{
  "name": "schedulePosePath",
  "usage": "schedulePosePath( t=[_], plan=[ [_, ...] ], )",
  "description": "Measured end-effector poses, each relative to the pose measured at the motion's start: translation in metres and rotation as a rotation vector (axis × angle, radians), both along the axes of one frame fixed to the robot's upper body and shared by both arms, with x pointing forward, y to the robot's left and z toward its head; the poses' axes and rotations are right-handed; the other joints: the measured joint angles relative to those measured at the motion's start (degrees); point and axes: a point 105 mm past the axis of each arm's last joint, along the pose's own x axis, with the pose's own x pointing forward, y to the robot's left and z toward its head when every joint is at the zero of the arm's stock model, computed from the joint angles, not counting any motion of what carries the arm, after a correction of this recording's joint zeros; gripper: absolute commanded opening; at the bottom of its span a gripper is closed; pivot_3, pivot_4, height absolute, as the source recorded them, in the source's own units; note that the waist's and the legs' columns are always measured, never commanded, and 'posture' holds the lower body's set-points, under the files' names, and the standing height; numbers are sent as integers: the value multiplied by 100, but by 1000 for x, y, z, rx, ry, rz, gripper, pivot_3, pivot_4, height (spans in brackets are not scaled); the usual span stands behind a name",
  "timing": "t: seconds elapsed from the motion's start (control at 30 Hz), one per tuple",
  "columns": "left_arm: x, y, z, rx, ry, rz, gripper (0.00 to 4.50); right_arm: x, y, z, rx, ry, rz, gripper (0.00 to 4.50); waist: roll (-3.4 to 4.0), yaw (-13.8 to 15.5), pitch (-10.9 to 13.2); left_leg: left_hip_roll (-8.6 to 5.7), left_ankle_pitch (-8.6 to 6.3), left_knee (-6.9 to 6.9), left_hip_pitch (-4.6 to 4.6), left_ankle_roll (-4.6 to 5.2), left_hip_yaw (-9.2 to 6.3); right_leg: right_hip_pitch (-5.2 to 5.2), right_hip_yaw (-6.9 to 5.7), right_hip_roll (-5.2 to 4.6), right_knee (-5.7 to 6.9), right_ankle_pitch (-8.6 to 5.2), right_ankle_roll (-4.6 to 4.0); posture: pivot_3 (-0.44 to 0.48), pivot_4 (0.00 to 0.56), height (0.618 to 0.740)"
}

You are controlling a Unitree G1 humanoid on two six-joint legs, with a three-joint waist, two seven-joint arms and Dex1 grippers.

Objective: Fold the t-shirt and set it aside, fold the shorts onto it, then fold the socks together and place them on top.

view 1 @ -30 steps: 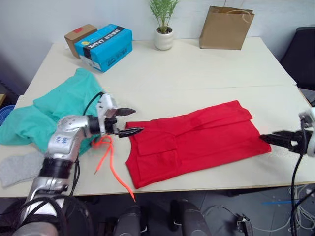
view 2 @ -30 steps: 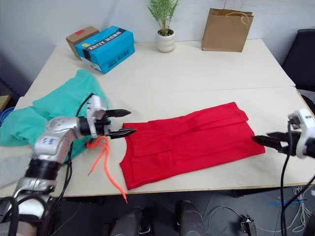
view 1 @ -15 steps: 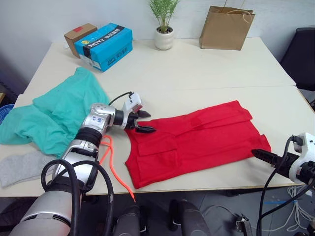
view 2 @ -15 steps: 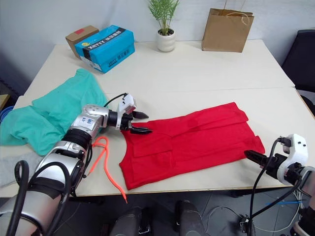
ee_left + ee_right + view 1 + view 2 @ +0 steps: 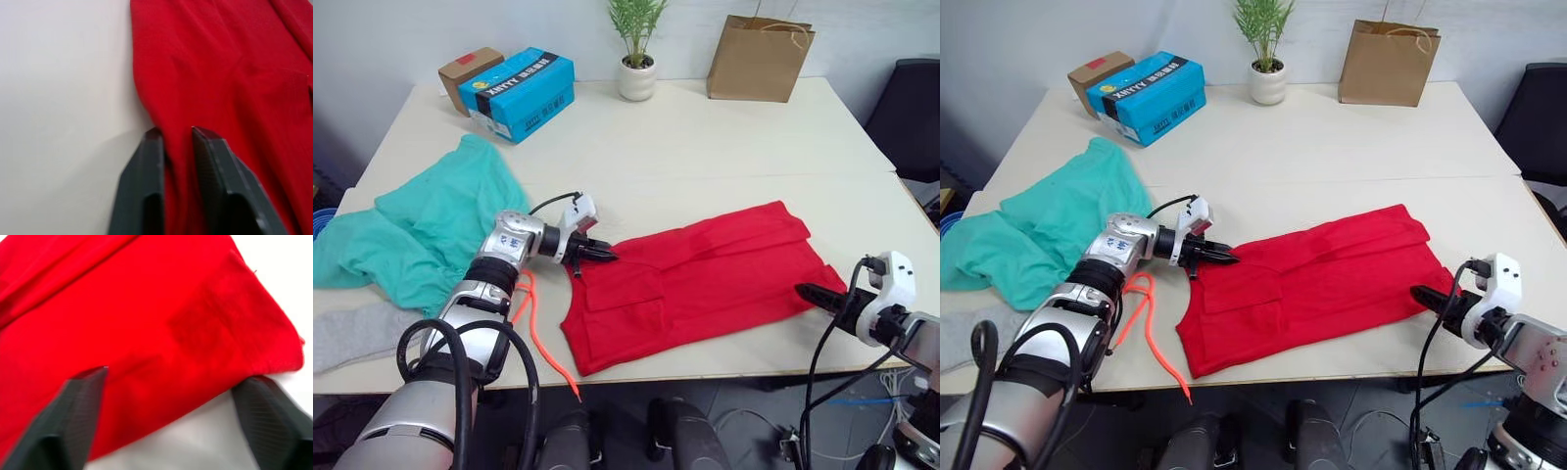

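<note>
Looking down from my head, the t-shirt [image 5: 700,277] lies mid-table; shorts [image 5: 421,230] at nine o'clock, orange drawstring [image 5: 540,338] trailing. Left wrist: my left gripper [image 5: 175,132] pinches its edge. Right wrist: my right gripper [image 5: 178,377] spreads wide at the hem.

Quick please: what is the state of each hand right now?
Left hand: closed on the edge of the t-shirt.
Right hand: open, fingers spread over the t-shirt's other end, holding nothing.
</note>
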Motion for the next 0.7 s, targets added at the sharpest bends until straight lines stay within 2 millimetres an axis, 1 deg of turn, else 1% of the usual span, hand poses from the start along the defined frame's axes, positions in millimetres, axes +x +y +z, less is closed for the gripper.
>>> schedulePosePath(
  t=[0.13, 0.23, 0.27, 0.33, 0.47, 0.5, 0.57, 0.63, 0.7],
  plan=[
    [-5, 6, 1, 3, -17, 16, 0, 20, 10, 1, -7, -45, 52, 1140, 1, -48, 0, 0, 2, -5, 2, -4, 0, -2, 1, 0, 4, 0, 0, 0, 150, 740],
    [-14, 12, 0, -2, -12, 47, 0, 36, 21, 2, -11, -81, 105, 123, 2, -80, 1, 0, 5, -6, 1, -7, 2, -4, 3, 1, 7, -1, 0, 0, 150, 740],
    [-18, 15, 1, -9, -11, 66, 0, 42, 25, 3, -14, -96, 123, 48, 2, -87, 1, 0, 6, -6, 2, -8, 4, -4, 6, 2, 8, -1, 1, 0, 150, 740],
    [-27, 17, 1, -30, 1, 113, 0, 56, 30, 8, -27, -135, 148, 48, 3, -88, 2, -1, 9, -6, 3, -7, 5, -3, 9, 1, 11, -1, 1, 0, 150, 740],
    [-44, 26, 2, -63, 10, 235, 0, 84, 48, 18, -91, -214, 219, 48, 4, -79, 2, -1, 12, -5, 7, -8, 5, -1, 16, 2, 12, -2, 3, 0, 150, 740],
    [-46, 27, 3, -72, 12, 253, 0, 88, 50, 19, -104, -224, 230, 48, 4, -78, 3, -1, 12, -5, 7, -7, 5, -2, 19, 2, 13, -2, 3, 0, 150, 740],
    [-55, 34, 4, -96, 14, 344, 0, 101, 61, 22, -154, -260, 276, 48, 5, -75, 3, -1, 12, -5, 7, -7, 5, -1, 20, 2, 12, -2, 3, 0, 150, 740],
    [-62, 37, 4, -112, 23, 391, 0, 109, 68, 23, -185, -283, 307, 48, 5, -68, 3, -1, 12, -5, 7, -8, 5, -1, 20, 2, 12, -3, 3, 0, 150, 740],
    [-76, 41, 2, -123, 36, 449, 0, 120, 81, 28, -221, -321, 348, 48, 5, -75, 3, -1, 12, -5, 7, -9, 5, -1, 22, 2, 11, -2, 3, 0, 150, 740]
  ],
)
